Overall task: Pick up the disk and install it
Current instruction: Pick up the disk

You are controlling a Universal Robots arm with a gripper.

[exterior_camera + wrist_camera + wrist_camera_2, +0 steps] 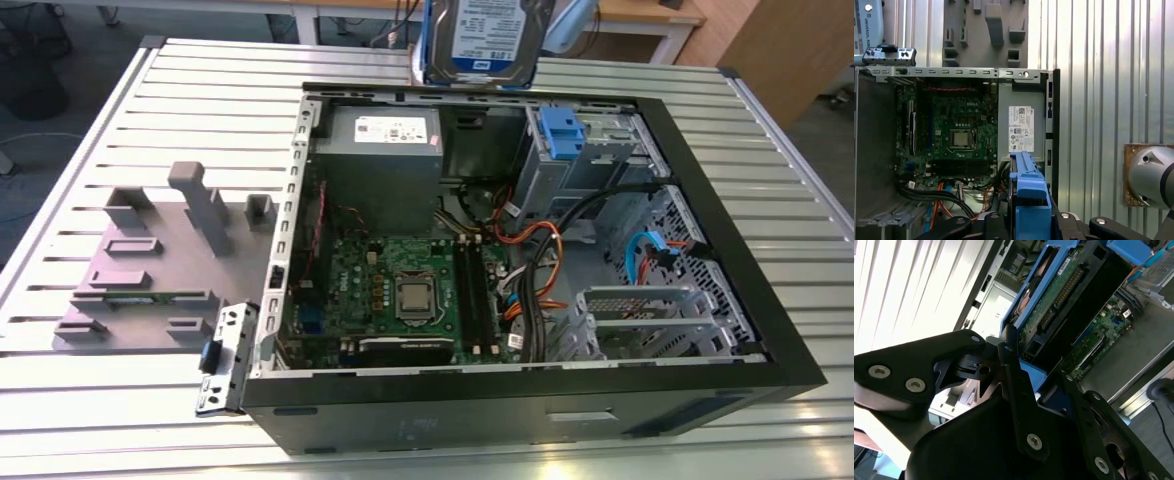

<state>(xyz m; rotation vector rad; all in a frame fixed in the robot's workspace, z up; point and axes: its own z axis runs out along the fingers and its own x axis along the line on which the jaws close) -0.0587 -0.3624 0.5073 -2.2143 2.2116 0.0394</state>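
The disk [487, 40] hangs upright in the air over the far edge of the open computer case [534, 390], its white-and-blue label facing the exterior view. A blue carrier bracket frames it. In the second wrist view the disk [1064, 295] shows its green circuit-board side, and the gripper [1034, 375] is shut on the blue bracket with black fingers [1016, 390] on either side. In the first wrist view the bracket's blue edge [1029, 195] stands between the gripper [1029, 222] fingers, above the case interior.
Inside the case are a grey power supply [380, 150], a green motherboard [400, 290], a grey drive cage with a blue latch [561, 135] and orange and black cables [534, 260]. A grey fixture block [160, 260] sits on the slatted metal table [200, 100] at the exterior view's left.
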